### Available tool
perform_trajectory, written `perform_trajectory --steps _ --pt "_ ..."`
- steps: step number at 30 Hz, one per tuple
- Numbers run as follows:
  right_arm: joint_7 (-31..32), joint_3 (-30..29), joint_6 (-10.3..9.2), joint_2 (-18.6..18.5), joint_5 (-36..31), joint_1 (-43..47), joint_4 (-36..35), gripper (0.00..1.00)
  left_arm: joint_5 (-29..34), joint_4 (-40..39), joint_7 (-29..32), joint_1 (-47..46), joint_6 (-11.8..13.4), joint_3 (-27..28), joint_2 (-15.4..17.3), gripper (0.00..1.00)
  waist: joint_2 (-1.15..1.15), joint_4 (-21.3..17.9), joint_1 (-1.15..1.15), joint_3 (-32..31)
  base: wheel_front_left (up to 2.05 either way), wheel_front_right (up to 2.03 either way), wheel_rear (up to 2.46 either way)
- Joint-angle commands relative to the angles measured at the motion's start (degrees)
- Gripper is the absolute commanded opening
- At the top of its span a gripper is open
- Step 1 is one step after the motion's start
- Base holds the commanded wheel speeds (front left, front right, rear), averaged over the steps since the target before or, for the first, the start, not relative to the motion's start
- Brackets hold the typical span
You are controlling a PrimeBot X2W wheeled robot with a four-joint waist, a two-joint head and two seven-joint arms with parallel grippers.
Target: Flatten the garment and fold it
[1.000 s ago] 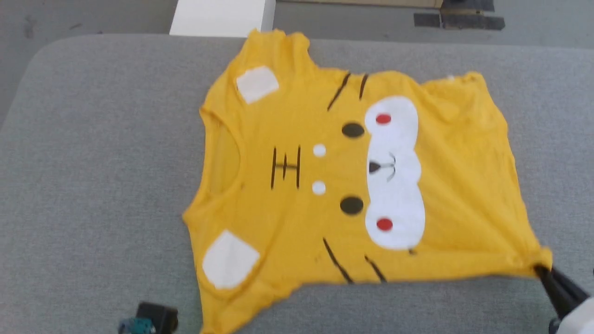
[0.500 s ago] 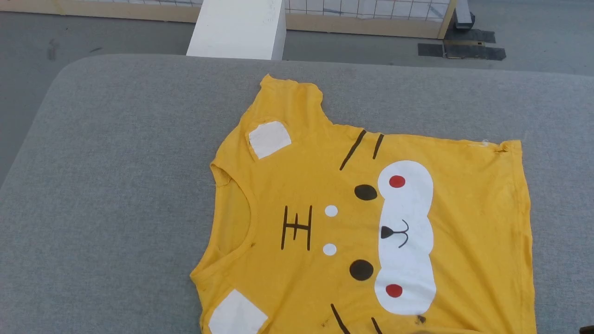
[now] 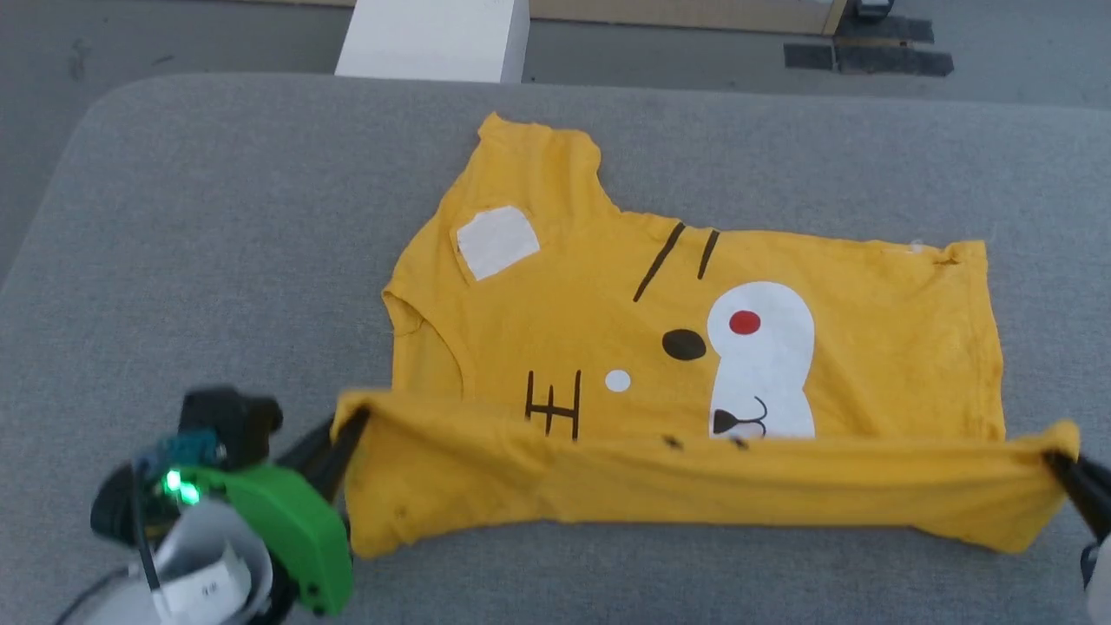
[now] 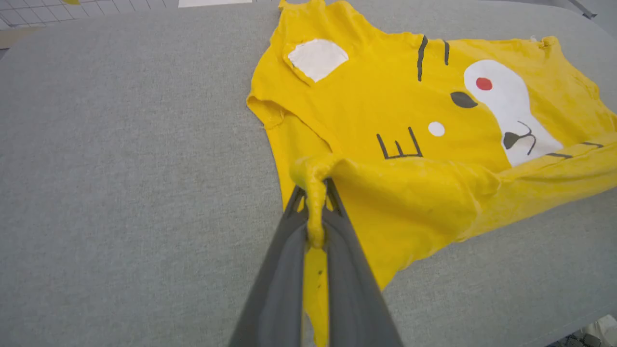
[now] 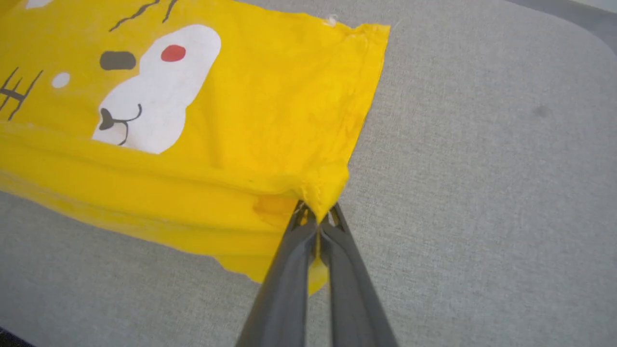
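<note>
Flattening looks done, 1st fold underway: L pincer (image 3: 351, 427) at 8 o'clock, R pincer (image 3: 1055, 462) at 4, both clenched on lifted 6 o'clock edge of shirt (image 3: 781, 260); further folds pending.

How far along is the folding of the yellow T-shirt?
Done: the garment lies flat on the grey surface, print up. In hand: the left gripper and right gripper each pinch a near corner, holding that edge raised over the face print. Left: laying it onto the far half, probably further folds.
</note>
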Motion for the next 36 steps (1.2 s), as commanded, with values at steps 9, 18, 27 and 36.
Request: perform_trajectory --steps 9,18,27,36 --pt "1.1 4.8 -0.09 -2.4 -1.0 -14.3 3.5 0.0 2.7 10.1 -3.6 -16.3 -2.3 0.7 -4.5 0.0 0.0 -1.2 0.0 9.5 0.0 0.0 0.0" --pt "3.2 11.3 -0.09 -1.9 0.6 -21.5 13.6 0.0 3.3 25.5 -8.1 -22.3 -5.0 -2.0 -9.9 0.06 0.0 -1.2 0.0 13.2 0.0 0.0 0.0" --pt "2.1 14.8 -0.09 -2.0 3.2 -24.8 19.5 1.0 2.3 34.1 -11.6 -24.9 -6.5 -3.1 -14.0 1.0 0.0 -0.8 0.0 12.5 0.0 0.0 0.0" --pt "3.9 14.1 -0.09 -3.6 6.9 -21.9 17.2 1.0 0.3 32.6 -17.3 -19.4 -4.9 0.5 -13.4 1.0 0.0 -1.6 0.0 5.9 0.0 0.0 0.0"
